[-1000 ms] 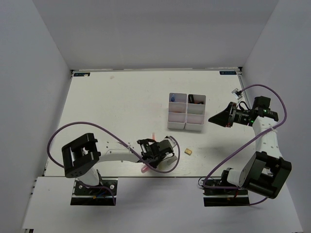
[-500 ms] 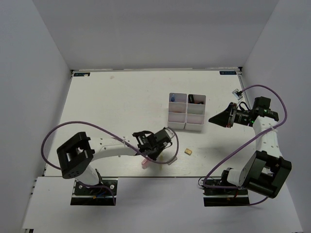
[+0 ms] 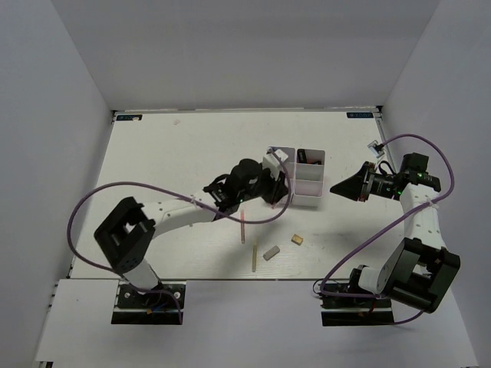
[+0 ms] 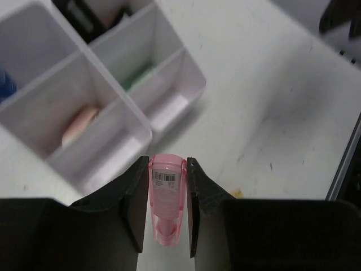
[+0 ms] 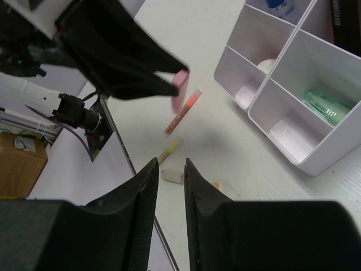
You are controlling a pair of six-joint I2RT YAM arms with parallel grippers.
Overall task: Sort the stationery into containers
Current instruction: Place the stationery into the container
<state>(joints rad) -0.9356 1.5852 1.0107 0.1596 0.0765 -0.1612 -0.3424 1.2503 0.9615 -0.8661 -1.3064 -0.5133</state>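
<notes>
White walls close in a white table (image 3: 169, 169), and near its middle stands the block of six white bins (image 3: 310, 201), two columns by three rows.

The left gripper (image 4: 167, 169) reaches in at the block's left near corner. Its jaws are clamped on a translucent pink marker (image 4: 167, 203) with a barcode label. The marker is held lengthwise between the fingers, its end just beside the corner of the front-left bin and not over any compartment.

The right gripper (image 5: 169, 169) hangs to the right of the block, apart from it and pointing toward it. Its jaws stand at a narrow gap with nothing between them.

Inside the block:
- A green marker (image 5: 322, 107) lies in the middle bin of the right column.
- A pale pink item (image 4: 79, 125) lies in the middle bin of the left column.
- A blue-capped item (image 5: 280, 4) is in the back-left bin.
- A black item (image 5: 341, 20) is in the back-right bin.

Four pieces lie loose on the table on the near side of the block, toward the arm bases:
- A thin pink stick (image 3: 242, 228) lies closest to the block's left column.
- A thin yellow stick (image 3: 255, 258) lies farther out from the block.
- A grey eraser (image 3: 271, 252) sits just beside the yellow stick.
- A tan eraser (image 3: 297, 239) sits near the grey one, on the near side of the right column.

None of the four touches the block.
</notes>
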